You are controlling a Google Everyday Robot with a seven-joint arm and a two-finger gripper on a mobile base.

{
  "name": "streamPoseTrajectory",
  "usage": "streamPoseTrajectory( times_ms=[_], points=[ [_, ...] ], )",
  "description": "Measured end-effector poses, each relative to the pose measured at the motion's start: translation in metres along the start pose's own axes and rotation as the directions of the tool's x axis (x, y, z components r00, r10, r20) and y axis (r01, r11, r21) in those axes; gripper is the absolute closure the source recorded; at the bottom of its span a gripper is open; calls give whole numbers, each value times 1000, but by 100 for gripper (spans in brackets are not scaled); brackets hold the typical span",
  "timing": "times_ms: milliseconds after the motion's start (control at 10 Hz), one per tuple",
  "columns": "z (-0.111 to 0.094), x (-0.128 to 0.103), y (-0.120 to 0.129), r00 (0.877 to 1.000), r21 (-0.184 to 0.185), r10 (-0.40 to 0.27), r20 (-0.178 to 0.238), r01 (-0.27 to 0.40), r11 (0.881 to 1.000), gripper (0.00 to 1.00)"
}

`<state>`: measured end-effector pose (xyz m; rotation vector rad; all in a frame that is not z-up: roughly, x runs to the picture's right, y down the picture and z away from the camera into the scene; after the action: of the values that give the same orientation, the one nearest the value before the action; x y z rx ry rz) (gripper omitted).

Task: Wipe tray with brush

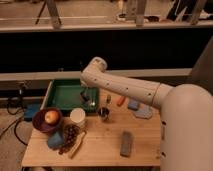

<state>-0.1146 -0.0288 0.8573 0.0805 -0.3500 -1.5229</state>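
Note:
The green tray [62, 95] lies at the back left of the wooden table. My white arm reaches in from the right, and its wrist bends down over the tray's right part. My gripper [86, 94] hangs well above the tray floor near its right rim. A small dark thin shape [91, 100] sits directly under the gripper against the tray floor. It looks like the brush, but the gripper partly hides it.
A purple bowl [46, 121] holding an apple stands in front of the tray, beside a white cup [77, 116]. A metal cup [103, 113], an orange-handled tool [120, 101], a blue sponge [133, 105] and a grey block [126, 143] lie to the right. Grapes [71, 134] lie near the front.

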Motion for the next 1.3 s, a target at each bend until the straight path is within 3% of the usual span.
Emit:
streamPoseTrajectory(
  times_ms=[200,600,800,1300],
  points=[
    [10,0,-3,1000,27,-4,8,4,1000,100],
    [38,-6,-5,992,87,-9,126,-2,996,100],
    [45,-9,-2,987,104,-8,163,-9,995,100],
    [55,-12,-6,981,105,-27,194,7,994,100]
  ],
)
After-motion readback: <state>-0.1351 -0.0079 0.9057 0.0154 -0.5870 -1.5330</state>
